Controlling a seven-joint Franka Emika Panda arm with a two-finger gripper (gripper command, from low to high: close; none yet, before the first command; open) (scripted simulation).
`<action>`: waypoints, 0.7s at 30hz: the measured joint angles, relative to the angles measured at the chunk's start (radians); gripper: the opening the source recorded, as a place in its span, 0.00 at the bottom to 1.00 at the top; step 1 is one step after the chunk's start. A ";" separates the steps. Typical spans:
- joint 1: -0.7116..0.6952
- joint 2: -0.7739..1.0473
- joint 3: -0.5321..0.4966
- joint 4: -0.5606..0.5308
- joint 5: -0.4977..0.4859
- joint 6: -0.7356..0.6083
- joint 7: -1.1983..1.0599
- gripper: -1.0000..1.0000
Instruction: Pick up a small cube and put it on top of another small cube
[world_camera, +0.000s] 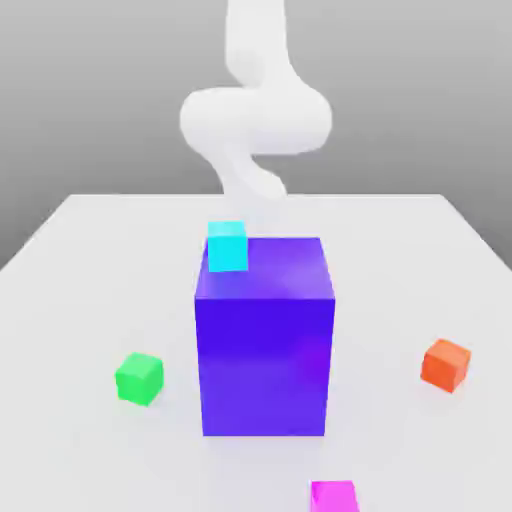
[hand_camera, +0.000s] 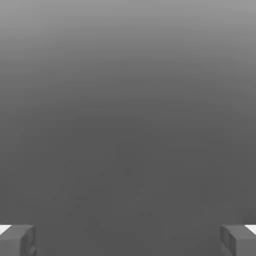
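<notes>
Five blocks on a white table (world_camera: 90, 240), gripper (hand_camera: 128, 240) spread wide and holding nothing.
From the exterior view's left: the green cube (world_camera: 139, 378) sits turned corner-forward, well apart from the tall blue-purple block (world_camera: 265, 335) at centre; a cyan cube (world_camera: 227, 246) shows at that block's upper left corner; the magenta cube (world_camera: 334, 496) lies at the near edge; the orange cube (world_camera: 446, 363) is far right. None bears writing.
</notes>
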 joint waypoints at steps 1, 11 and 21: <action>0.004 0.037 -0.008 0.023 0.017 -0.002 0.009 0.50; -0.006 0.422 -0.051 0.287 0.127 -0.001 0.169 0.50; 0.016 0.753 -0.019 0.469 0.026 -0.019 0.486 0.50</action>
